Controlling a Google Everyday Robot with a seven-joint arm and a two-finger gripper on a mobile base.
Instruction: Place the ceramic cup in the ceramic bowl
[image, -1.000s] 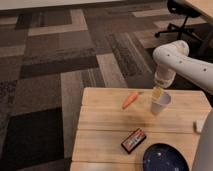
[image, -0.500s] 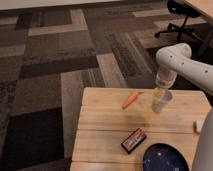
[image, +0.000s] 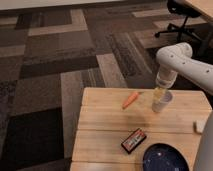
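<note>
At the wooden table's near edge sits the shallow dark navy ceramic bowl. Almost straight beyond it, toward the far edge, the pale handleless ceramic cup stands upright. The tool hangs wide at its rim, apparently not clamped.

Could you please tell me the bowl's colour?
Ceramic bowl: dark navy, light speckles, camera view; gripper at the cup.

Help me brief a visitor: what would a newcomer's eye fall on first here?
The white arm reaching in from the right, its hand right at the pale cup near the far right edge of the wooden table. Next, the orange carrot left of the cup, and the dark blue bowl at the near edge beside a black-and-red packet.
</note>
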